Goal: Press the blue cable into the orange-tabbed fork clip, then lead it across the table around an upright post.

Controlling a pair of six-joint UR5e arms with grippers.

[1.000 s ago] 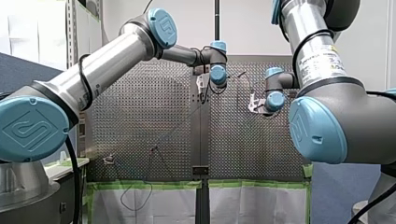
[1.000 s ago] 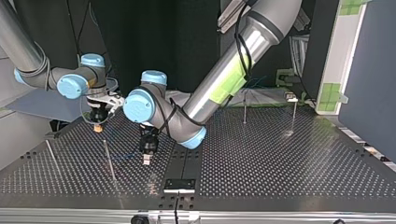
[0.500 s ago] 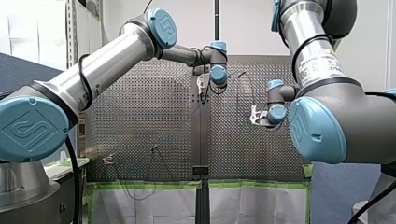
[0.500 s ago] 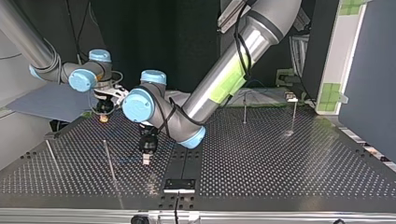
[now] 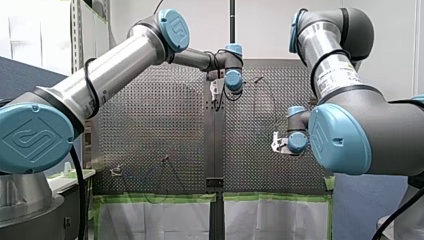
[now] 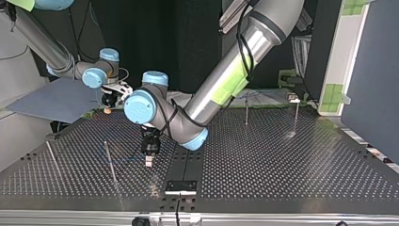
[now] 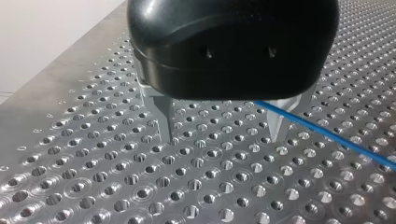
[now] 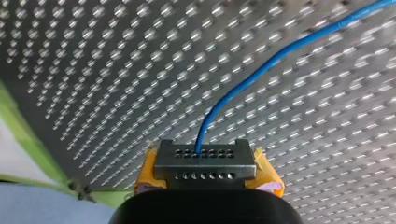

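In the right wrist view my right gripper point(image 8: 204, 156), with yellow pads, is shut on the blue cable point(image 8: 261, 65), which rises from between the pads and curves over the perforated table point(image 8: 93, 70). In the top view it point(image 6: 108, 109) hovers near the table's far left edge. My left gripper point(image 7: 222, 133) stands open just above the plate, and the cable point(image 7: 327, 133) slants past one metal finger point(image 7: 280, 123). In the top view my left gripper point(image 6: 148, 159) hangs beside an upright post point(image 6: 109, 162), and a thin blue line of cable point(image 6: 123, 159) runs between them. No orange-tabbed clip is clear.
More upright posts stand at the top view's left point(image 6: 51, 157) and far right point(image 6: 246, 109), point(image 6: 296, 115). A small fixture point(image 6: 293, 98) sits at the far right edge. Green tape point(image 5: 160, 198) marks the table's near edge in the front view.
My right gripper has drawn back toward the table's edge on the arms' side, rising in the top view and carrying the cable end along. My left arm has stayed put.
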